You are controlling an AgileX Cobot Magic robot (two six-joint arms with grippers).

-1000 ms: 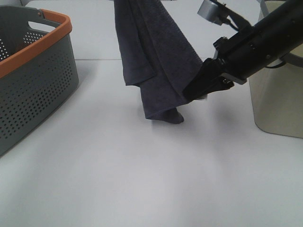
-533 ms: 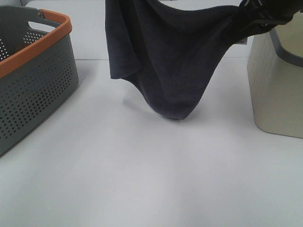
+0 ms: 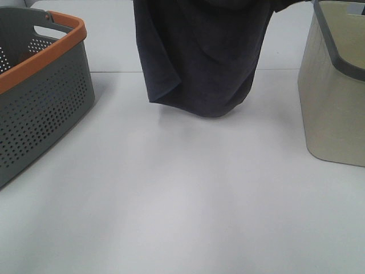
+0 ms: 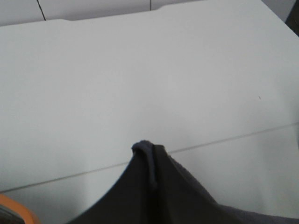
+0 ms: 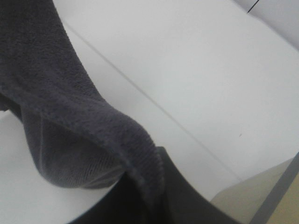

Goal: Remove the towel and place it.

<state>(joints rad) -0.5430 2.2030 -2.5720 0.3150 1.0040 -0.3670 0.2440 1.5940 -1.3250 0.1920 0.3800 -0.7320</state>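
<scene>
1 dark charcoal-navy soft cloth towel (image 3: 199, 57) hangs spread from above the frame, over the white table (image 3: 182, 200). It is between the grey perforated plastic basket with orange rim (image 3: 57, 54) and the beige plastic basket (image 3: 331, 114), in neither. Removal looks done, placing is left. The left gripper and right gripper are shut, holding the towel by its top edge. 2 baskets, 1 table.
</scene>
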